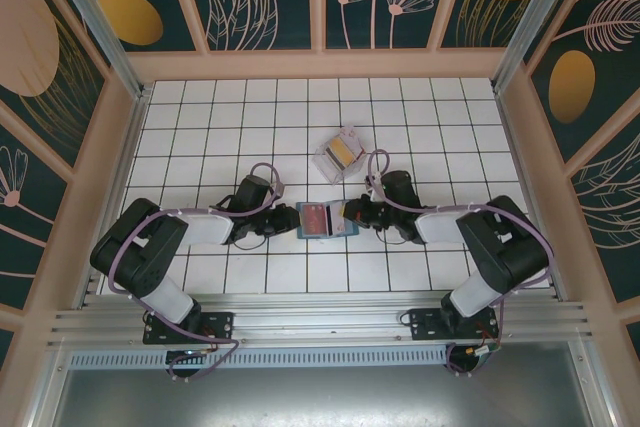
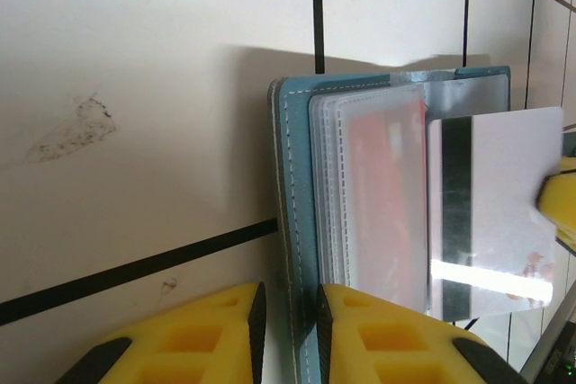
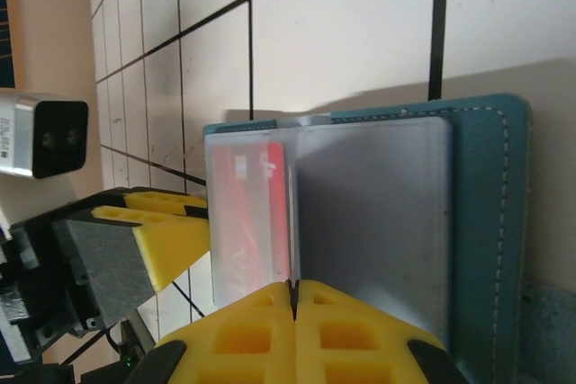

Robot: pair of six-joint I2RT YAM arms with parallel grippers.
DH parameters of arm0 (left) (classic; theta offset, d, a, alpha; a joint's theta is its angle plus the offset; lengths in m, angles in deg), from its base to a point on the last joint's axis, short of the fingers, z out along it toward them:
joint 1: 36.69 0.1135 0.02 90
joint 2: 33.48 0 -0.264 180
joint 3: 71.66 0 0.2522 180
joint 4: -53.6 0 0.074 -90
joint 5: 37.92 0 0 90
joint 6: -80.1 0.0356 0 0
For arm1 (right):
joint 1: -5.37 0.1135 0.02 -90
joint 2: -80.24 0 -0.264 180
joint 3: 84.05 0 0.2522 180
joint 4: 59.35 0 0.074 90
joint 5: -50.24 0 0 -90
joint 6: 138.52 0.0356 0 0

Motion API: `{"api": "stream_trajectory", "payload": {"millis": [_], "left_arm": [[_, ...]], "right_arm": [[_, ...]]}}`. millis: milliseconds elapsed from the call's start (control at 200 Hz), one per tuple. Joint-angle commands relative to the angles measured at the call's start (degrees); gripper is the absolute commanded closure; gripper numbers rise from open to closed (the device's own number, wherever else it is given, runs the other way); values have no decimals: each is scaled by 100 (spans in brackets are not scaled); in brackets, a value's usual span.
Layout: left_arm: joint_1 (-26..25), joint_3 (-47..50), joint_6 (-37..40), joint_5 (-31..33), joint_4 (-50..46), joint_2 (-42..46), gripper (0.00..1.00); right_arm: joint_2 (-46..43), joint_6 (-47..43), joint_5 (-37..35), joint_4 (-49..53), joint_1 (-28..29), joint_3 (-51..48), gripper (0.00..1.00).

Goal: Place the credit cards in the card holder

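Observation:
A teal wallet lies open between both grippers, with a red credit card in its frosted sleeve. My right gripper is shut on the edge of another credit card, which has a white back with a black stripe and stands out of the wallet's sleeves. My left gripper straddles the wallet's stitched cover edge with its jaws narrowly apart. One pad lies against the cover and a sliver of floor shows beside the other. The clear card holder sits one tile behind the wallet with a yellow card in it.
The white tiled floor is walled on three sides by wood-framed panels. The arms' bases stand on the metal rail at the near edge. A dark scuff marks the floor left of the wallet.

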Motion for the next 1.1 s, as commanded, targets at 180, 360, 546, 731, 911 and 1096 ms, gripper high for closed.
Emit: {"api": "stream_trajectory", "payload": {"millis": [180, 360, 546, 731, 911, 1096], "left_arm": [[-121, 75, -71, -85, 49, -147, 75], [-124, 76, -43, -72, 15, -129, 75], [-127, 109, -57, -39, 10, -81, 76], [-127, 85, -68, -54, 29, -116, 75], [-126, 42, -63, -75, 30, -177, 76], [-128, 56, -49, -62, 32, -153, 76]], "right_arm": [[-312, -414, -147, 531, 46, 405, 100], [69, -304, -21, 197, 92, 464, 100], [352, -311, -19, 35, 92, 492, 100], [526, -299, 66, -52, 92, 519, 100], [630, -291, 142, -44, 92, 565, 100], [671, -292, 231, 154, 92, 670, 100]]}}
